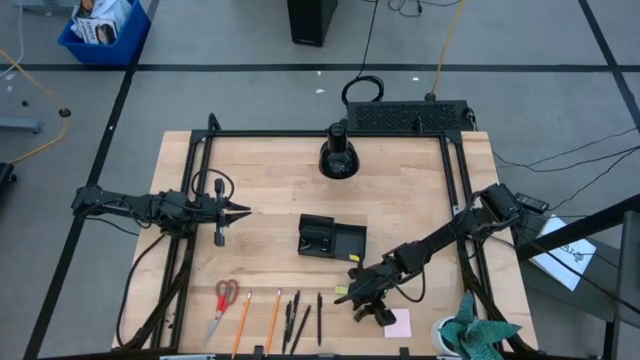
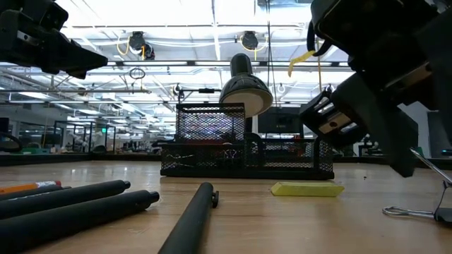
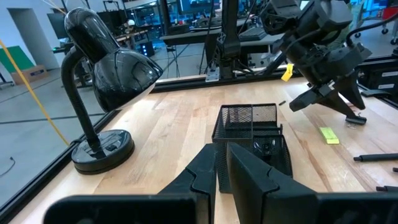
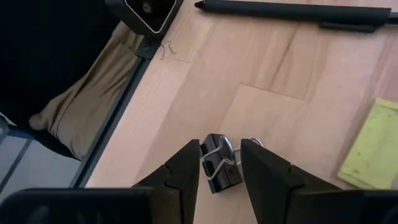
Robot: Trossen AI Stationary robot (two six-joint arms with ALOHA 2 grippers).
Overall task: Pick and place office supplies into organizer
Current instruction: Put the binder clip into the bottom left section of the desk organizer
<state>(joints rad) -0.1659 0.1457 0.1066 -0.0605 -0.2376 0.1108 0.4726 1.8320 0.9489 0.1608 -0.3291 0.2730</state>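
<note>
The black mesh organizer [image 1: 332,238] [image 2: 247,148] [image 3: 252,134] stands mid-table. My right gripper [image 1: 365,300] [image 4: 219,163] is open and hovers near the table's near edge. Its fingers stand on either side of a small black binder clip [image 4: 217,167] [image 2: 420,211] that lies on the wood. A yellow piece [image 4: 373,149] [image 2: 307,188] lies beside it, and a pink pad [image 1: 398,322] lies nearer the edge. Red-handled scissors [image 1: 225,299], orange pencils [image 1: 243,320] and dark pens [image 1: 298,320] lie in a row along the near edge. My left gripper [image 1: 238,212] [image 3: 221,171] waits left of the organizer, slightly open.
A black desk lamp [image 1: 340,155] [image 3: 106,68] stands behind the organizer near the far edge. A teal cloth [image 1: 480,335] sits at the near right corner. A black frame rail [image 1: 190,200] runs along the table's sides. Bare wood lies between the organizer and the row of supplies.
</note>
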